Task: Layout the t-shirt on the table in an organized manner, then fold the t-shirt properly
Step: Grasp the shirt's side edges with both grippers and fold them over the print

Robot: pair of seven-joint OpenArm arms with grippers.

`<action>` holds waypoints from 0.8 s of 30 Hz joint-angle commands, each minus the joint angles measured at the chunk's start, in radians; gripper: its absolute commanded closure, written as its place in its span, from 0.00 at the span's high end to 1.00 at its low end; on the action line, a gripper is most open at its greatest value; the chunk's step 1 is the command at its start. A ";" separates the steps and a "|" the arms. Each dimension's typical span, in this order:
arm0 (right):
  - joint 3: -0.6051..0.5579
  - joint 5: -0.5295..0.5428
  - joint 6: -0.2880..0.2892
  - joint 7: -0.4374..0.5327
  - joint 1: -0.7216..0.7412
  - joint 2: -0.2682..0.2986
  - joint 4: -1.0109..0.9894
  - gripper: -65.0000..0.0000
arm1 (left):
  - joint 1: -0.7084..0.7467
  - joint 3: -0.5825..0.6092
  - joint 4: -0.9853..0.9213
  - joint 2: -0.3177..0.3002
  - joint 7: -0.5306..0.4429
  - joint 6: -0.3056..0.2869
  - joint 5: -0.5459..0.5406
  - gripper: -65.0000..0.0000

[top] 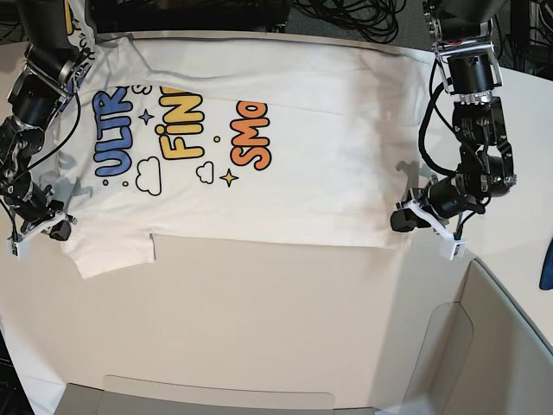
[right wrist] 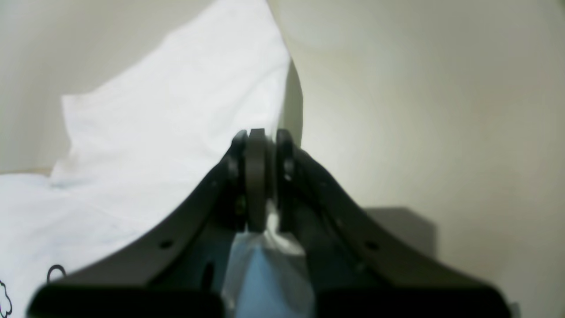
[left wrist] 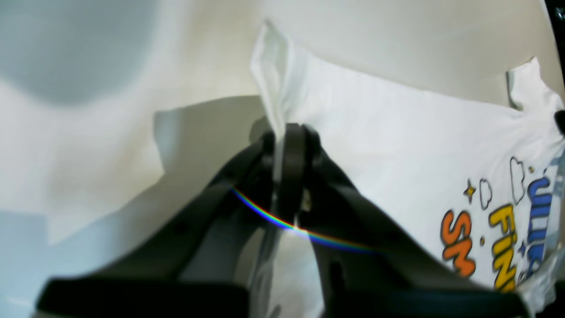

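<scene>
T-shirt: white cotton tee with blue, yellow and orange lettering (top: 233, 164) — spread print-up across the off-white table (top: 259, 320).
Left gripper (left wrist: 289, 132): jaws clamped on the shirt's hem corner.
Right gripper (right wrist: 260, 137): jaws pinched on white fabric — the sleeve end.

Black cables (top: 363, 13) tangled beyond the table's far edge. Grey bin-like panel (top: 484, 346) at near right corner. A blue object (top: 548, 264) just shows at the right edge.
</scene>
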 commanded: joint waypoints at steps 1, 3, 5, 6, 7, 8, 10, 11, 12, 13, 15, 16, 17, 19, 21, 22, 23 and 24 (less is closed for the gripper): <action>0.002 0.016 0.005 0.024 0.007 0.022 0.038 0.00 | -0.009 -0.001 0.014 -0.015 0.001 -0.005 -0.011 0.01; 0.002 0.016 0.005 0.024 -0.016 0.020 0.089 0.00 | -0.009 -0.001 0.014 -0.015 0.005 -0.005 -0.011 0.01; 0.002 0.016 0.007 0.024 -0.048 0.019 0.150 0.00 | -0.006 -0.003 0.016 -0.015 0.005 -0.005 -0.011 0.01; 0.002 0.016 0.007 0.024 -0.062 0.017 0.182 0.00 | 0.003 -0.003 0.016 -0.015 0.005 -0.005 -0.011 0.01; 0.002 0.018 0.007 0.024 -0.079 0.017 0.214 0.00 | 0.015 -0.003 0.029 -0.015 0.005 -0.005 -0.011 0.01; 0.002 0.018 0.007 0.024 -0.094 0.017 0.247 0.00 | 0.023 -0.003 0.052 -0.015 0.003 -0.005 -0.011 0.01; 0.002 0.019 0.007 0.024 -0.128 0.015 0.310 0.00 | 0.045 -0.003 0.118 -0.017 0.006 -0.005 -0.011 0.01; 0.002 0.019 0.007 0.024 -0.146 0.012 0.340 0.00 | 0.058 -0.003 0.152 -0.017 0.006 -0.005 -0.011 0.01; 0.002 0.019 0.007 0.024 -0.164 0.012 0.374 0.00 | 0.074 -0.003 0.186 -0.017 0.008 -0.005 -0.011 0.01; 0.002 0.019 0.007 0.024 -0.186 0.012 0.406 0.00 | 0.086 -0.003 0.217 -0.017 0.008 -0.003 -0.007 0.01; 0.002 0.019 0.007 0.024 -0.227 0.012 0.472 0.00 | 0.109 -0.003 0.261 -0.017 0.008 -0.002 -0.005 0.01; 0.002 0.019 0.007 0.024 -0.250 0.012 0.506 0.00 | 0.124 -0.003 0.281 -0.017 0.008 -0.002 -0.005 0.01; 0.002 0.019 0.007 0.024 -0.273 0.012 0.540 0.00 | 0.137 -0.003 0.298 -0.017 0.008 -0.002 -0.005 0.01; 0.002 0.021 0.007 0.024 -0.318 0.011 0.598 0.00 | 0.163 -0.003 0.319 -0.017 0.008 0.000 -0.005 0.01; 0.002 0.021 0.007 0.024 -0.367 0.009 0.653 0.00 | 0.190 -0.003 0.339 -0.026 0.008 0.000 -0.005 0.01; 0.004 0.021 0.007 0.024 -0.390 0.000 0.681 0.00 | 0.207 -0.003 0.355 -0.036 0.008 0.000 -0.007 0.01; 0.007 0.021 0.007 0.024 -0.411 -0.006 0.704 0.00 | 0.223 -0.005 0.365 -0.040 0.008 0.000 -0.007 0.01; 0.008 0.021 0.007 0.024 -0.436 -0.009 0.728 0.00 | 0.238 -0.005 0.381 -0.041 0.008 0.000 -0.007 0.01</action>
